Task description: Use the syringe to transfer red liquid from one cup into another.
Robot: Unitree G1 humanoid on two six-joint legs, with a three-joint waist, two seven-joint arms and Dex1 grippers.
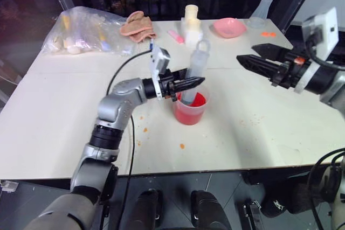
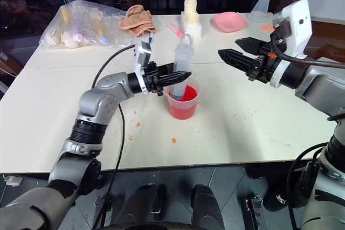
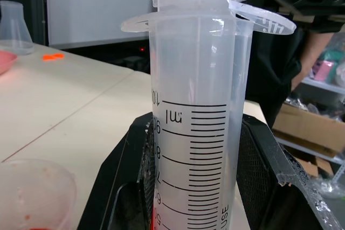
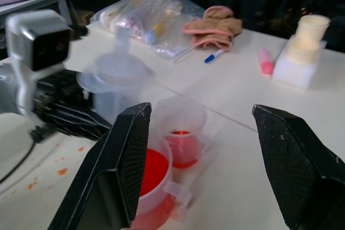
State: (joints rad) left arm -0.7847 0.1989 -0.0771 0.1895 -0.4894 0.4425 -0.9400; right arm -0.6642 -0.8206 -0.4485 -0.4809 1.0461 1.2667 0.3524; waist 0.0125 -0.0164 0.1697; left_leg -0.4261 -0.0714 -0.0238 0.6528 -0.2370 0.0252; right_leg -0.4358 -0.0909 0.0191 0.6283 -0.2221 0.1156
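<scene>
My left gripper (image 1: 190,84) is shut on the barrel of a wide, clear graduated syringe (image 1: 197,63). The syringe stands almost upright with its lower end down in the spouted cup (image 1: 190,112) of red liquid (image 1: 198,100), near the table's middle. In the left wrist view the syringe (image 3: 197,111) fills the gap between the black fingers (image 3: 116,187). A smaller clear cup (image 4: 180,125) with red at its base stands right behind the beaker (image 4: 161,195). My right gripper (image 1: 249,57) hovers open to the right of the syringe, above the table, holding nothing.
Along the far edge lie a clear bag of items (image 1: 89,30), a pink cloth (image 1: 137,25), a pink marker (image 1: 175,36), a cream bottle (image 1: 191,22), a pink bowl (image 1: 229,26) and a conical flask (image 1: 261,12). Orange drops (image 1: 182,146) spot the table near its front edge.
</scene>
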